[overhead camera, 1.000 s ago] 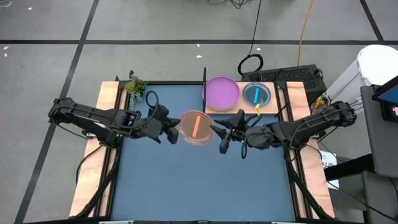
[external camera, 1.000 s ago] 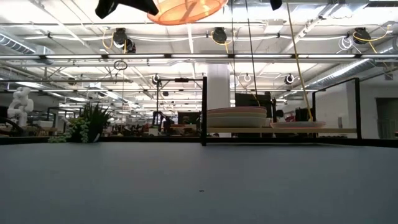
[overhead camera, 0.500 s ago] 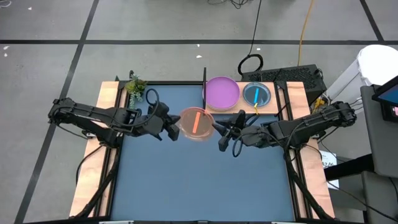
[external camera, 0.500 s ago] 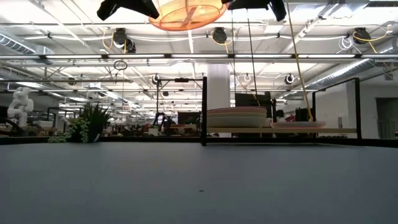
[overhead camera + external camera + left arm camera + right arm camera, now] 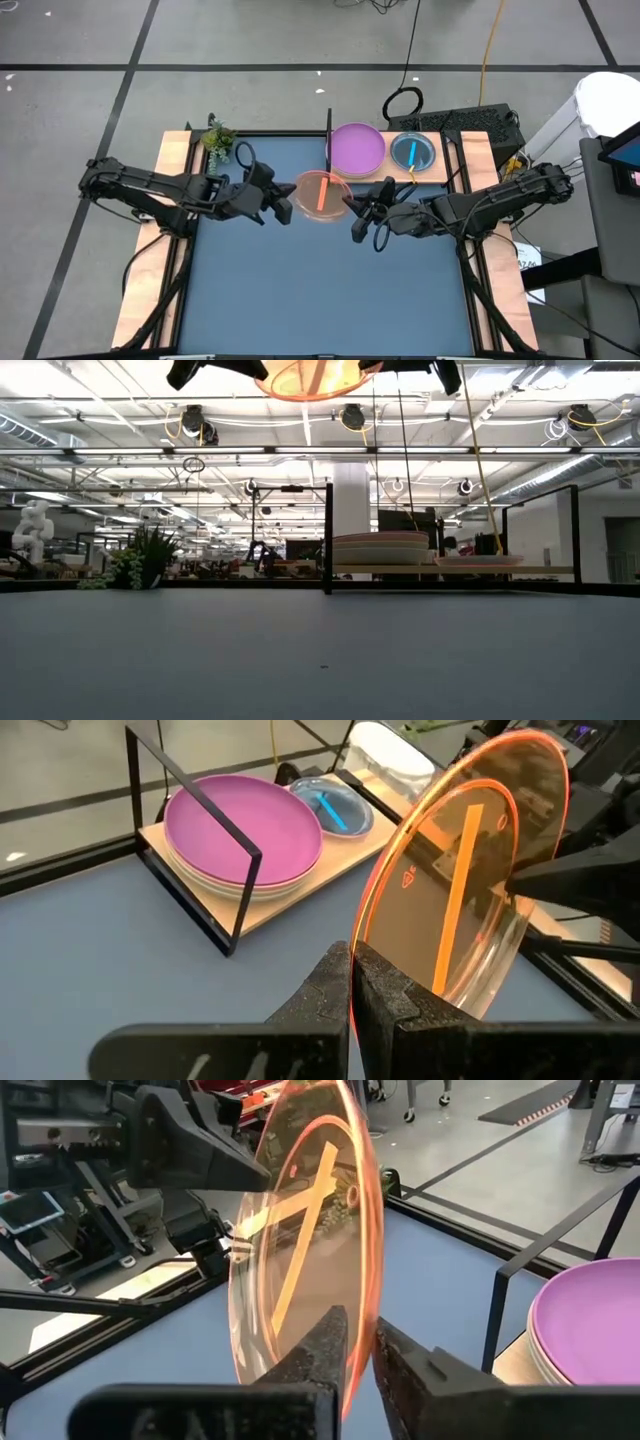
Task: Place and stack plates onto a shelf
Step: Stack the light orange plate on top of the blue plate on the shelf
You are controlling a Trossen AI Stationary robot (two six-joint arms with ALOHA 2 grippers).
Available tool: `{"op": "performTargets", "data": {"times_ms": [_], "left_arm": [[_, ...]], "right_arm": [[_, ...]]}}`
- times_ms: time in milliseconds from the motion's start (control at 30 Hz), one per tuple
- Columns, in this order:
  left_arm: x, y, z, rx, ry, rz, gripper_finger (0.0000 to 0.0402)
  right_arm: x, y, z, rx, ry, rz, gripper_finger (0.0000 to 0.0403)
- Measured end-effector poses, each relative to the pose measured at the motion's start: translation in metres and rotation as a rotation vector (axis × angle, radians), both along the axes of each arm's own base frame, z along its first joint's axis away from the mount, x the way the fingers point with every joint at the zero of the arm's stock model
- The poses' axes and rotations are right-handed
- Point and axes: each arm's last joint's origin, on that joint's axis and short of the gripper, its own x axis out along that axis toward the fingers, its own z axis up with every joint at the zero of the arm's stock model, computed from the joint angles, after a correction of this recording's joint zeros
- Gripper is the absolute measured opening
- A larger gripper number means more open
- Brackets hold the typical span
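Now the orange dish (image 5: pixel 320 195) hangs above the mat (image 5: pixel 320 290) near its far edge, gripped on opposite rims: the left gripper (image 5: pixel 283 207) is clamped on one side, the right gripper (image 5: pixel 353 214) pinches the other. On the shelf (image 5: pixel 395 172) at the table's far edge sit the purple plate (image 5: pixel 357 147), topping a stack, and the cyan dish (image 5: pixel 412 152).

One camera looks straight down; another sits level with the dark blue table (image 5: pixel 320 290). Both wrist cameras closely share the translucent orange round dish (image 5: pixel 470 890).
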Motion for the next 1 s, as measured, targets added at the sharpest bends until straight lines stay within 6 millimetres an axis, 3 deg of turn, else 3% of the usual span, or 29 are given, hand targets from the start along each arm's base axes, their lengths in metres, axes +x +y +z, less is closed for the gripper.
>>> {"op": "performTargets", "data": {"times_ms": [267, 700, 1000], "left_arm": [[-0.0007, 0.0006, 0.0004, 0.014, -0.003, 0.023, 0.0003], [-0.0023, 0.0038, -0.0013, 0.038, 0.019, 0.064, 0.0003], [-0.0017, 0.0032, -0.0006, 0.035, 0.009, 0.060, 0.0003]], "right_arm": [[0.0001, -0.0001, 0.0001, 0.016, -0.010, -0.008, 0.0017], [-0.0003, -0.0001, -0.0007, 0.061, -0.028, -0.029, 0.0078], [-0.0012, -0.0042, -0.0041, 0.115, -0.024, -0.069, 0.0033]]}}
